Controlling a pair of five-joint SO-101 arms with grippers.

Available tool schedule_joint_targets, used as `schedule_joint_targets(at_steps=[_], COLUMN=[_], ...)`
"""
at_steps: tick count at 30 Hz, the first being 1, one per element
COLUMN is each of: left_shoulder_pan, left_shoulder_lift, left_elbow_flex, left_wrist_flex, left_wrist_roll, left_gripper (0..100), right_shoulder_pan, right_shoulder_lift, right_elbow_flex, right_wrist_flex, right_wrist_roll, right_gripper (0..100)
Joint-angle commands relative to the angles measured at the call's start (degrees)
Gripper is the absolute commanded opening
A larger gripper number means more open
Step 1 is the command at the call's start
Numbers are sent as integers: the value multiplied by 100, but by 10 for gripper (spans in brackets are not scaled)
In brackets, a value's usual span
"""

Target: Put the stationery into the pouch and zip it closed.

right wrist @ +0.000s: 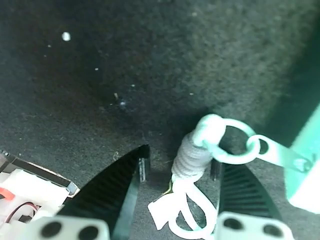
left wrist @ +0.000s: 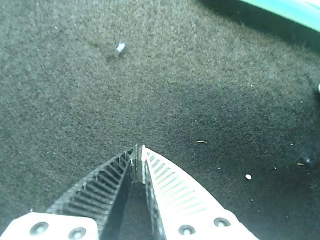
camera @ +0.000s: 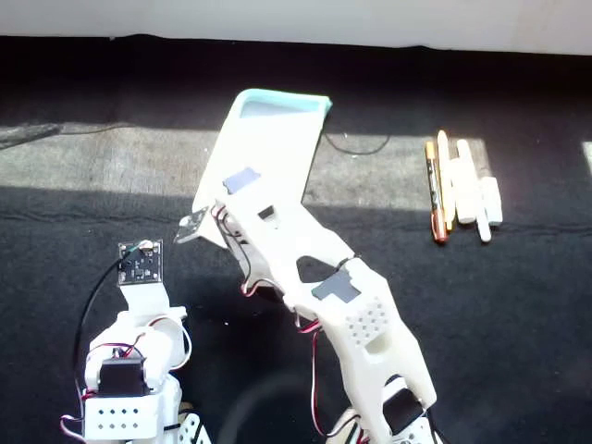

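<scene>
The pale pouch (camera: 277,129) with a teal rim lies at the back centre of the black cloth, its near end under my right arm. My right gripper (right wrist: 181,160) stands open at the pouch's near right corner (right wrist: 306,170), its fingers on either side of the white knotted zipper cord (right wrist: 192,155), which hangs from a ring (right wrist: 234,147). Several pens and markers (camera: 460,190) lie side by side to the right of the pouch. My left gripper (left wrist: 137,149) is shut on nothing, low over the cloth at the front left, with a teal pouch edge (left wrist: 290,7) beyond it.
The black cloth (camera: 518,314) covers the table; a sunlit strip crosses it at the pouch and pens. A thin dark cable (camera: 356,146) lies right of the pouch. The left arm (camera: 129,370) is folded at the front left.
</scene>
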Motion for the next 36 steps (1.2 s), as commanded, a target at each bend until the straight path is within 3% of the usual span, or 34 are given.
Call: schedule_joint_targets(at_steps=[1, 9, 16, 27, 32, 36], left_shoulder_pan=[84, 84, 84, 84, 84, 84], left_shoulder_lift=[-4, -4, -4, -4, -4, -4], left_elbow_flex=[84, 84, 84, 84, 84, 84], left_wrist_flex=[0, 0, 0, 0, 0, 0], left_wrist_roll=[35, 35, 35, 35, 35, 35], left_gripper=[11, 11, 11, 11, 11, 11], right_shoulder_pan=[268, 321, 347, 338, 409, 444], right_shoulder_lift=[145, 145, 4, -1297, -1376, -1411], right_elbow_flex=[40, -365, -479, 31, 1121, 1763], right_wrist_flex=[-312, -848, -813, -629, -1473, -2167], right_wrist_roll=[-105, -1160, -1424, -1714, -1714, -1978], right_gripper=[205, 197, 52, 138, 146, 207])
